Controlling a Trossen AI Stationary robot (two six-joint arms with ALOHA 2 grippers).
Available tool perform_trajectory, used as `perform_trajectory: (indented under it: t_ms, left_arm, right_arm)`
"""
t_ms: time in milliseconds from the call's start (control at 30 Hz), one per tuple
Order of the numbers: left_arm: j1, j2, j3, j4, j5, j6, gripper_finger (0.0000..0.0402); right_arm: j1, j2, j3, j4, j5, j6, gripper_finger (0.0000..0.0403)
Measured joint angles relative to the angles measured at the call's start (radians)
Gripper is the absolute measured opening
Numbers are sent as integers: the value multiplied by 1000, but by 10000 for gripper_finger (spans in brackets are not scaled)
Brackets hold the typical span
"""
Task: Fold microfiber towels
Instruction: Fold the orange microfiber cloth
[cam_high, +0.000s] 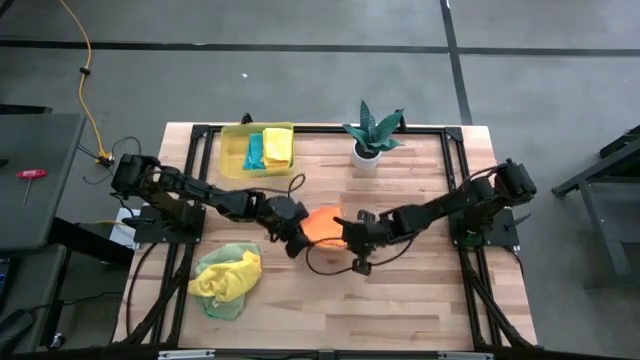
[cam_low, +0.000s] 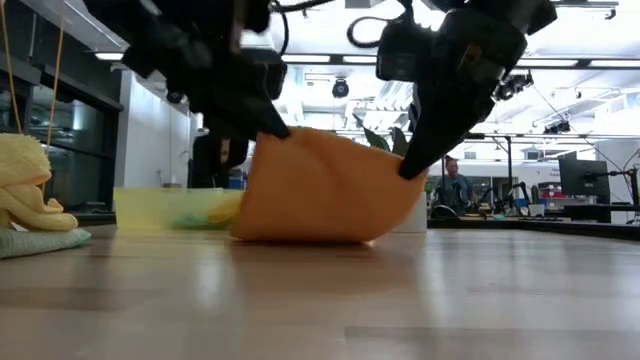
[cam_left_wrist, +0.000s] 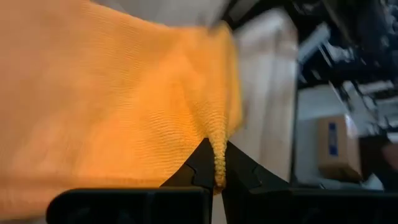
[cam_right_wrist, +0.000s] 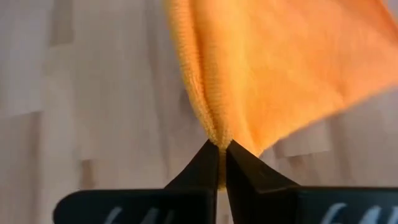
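Observation:
An orange microfiber towel (cam_high: 322, 222) is held up at mid-table between my two grippers; its lower edge (cam_low: 300, 238) rests on the wood. My left gripper (cam_high: 296, 238) is shut on the towel's left corner and my right gripper (cam_high: 352, 238) is shut on its right corner. A crumpled yellow towel (cam_high: 228, 274) lies on a light green towel (cam_high: 222, 300) at the near left. Teal and yellow folded towels (cam_high: 268, 147) sit in the yellow bin (cam_high: 232, 152). My left gripper pinches the towel's corner (cam_left_wrist: 218, 163) between its two fingers, slanting down from the table's left. The cloth bunches into a narrow fold at the fingers (cam_left_wrist: 199, 168) and spreads out beyond them. My right gripper pinches the opposite corner (cam_right_wrist: 217, 138) between its fingertips (cam_right_wrist: 208, 163), slanting down from the table's right. The hemmed edge runs into the pinch. The towel hangs between both holds with its bottom on the table.
A potted plant (cam_high: 372, 132) in a white pot stands at the far side, right of the bin. A black cable (cam_high: 325, 268) loops above the table near my right gripper. Bare wood lies at the near right.

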Motion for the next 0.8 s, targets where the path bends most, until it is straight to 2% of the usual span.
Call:
perform_trajectory:
  t_ms: [133,367,667,800]
  left_arm:
    - [-73,0,0,0,-33,-56,0]
    - [-145,0,0,-15,-212,-125,0]
    - [-220,0,0,-57,-323,-227,0]
    - [-258,0,0,-91,-417,-303,0]
  right_arm:
    - [-58,-3,1,5,-155,-4,2]
    - [-133,-3,1,26,-289,-54,1]
    - [-208,-3,1,64,-343,-247,0]
    - [-231,4,1,101,-351,-338,0]
